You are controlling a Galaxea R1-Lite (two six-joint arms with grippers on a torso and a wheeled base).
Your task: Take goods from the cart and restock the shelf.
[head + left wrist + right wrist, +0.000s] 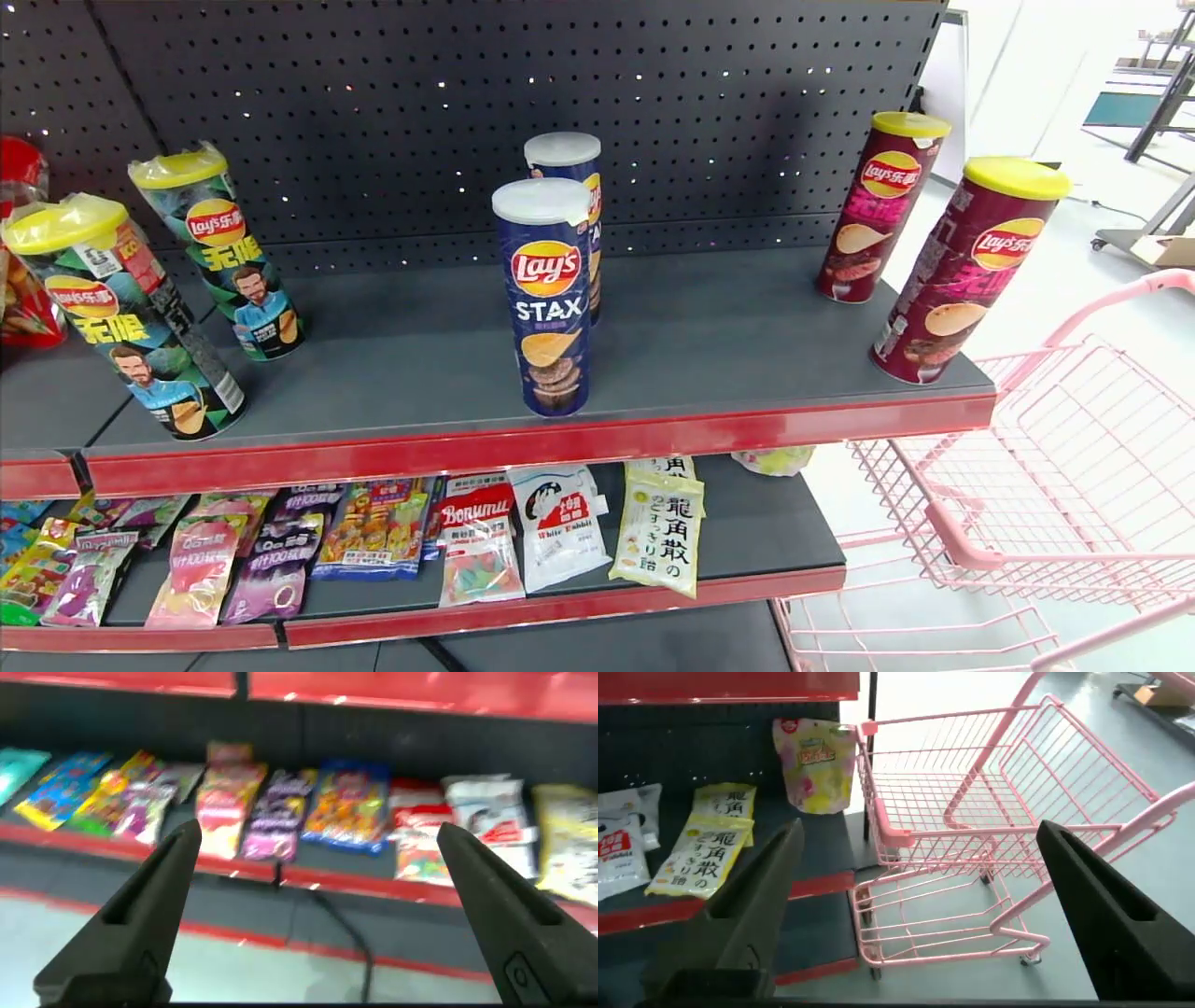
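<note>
At 4 o'clock from shelf point(420, 359): cart point(962, 551), nearer right gripper point(920, 831).
Left gripper point(318, 829): facing snack bags point(280, 803), farther.
Jaws: both pairs apart, empty.

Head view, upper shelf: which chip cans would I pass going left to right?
Near green chip can with yellow lid → farther green yellow-lidded can → front blue chip can with white lid → farther maroon can with yellow lid → near maroon yellow-lidded can.

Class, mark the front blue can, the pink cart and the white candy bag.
front blue can point(546, 308): head view, label.
pink cart point(943, 527): head view, thick bar.
white candy bag point(558, 523): head view, middle.
</note>
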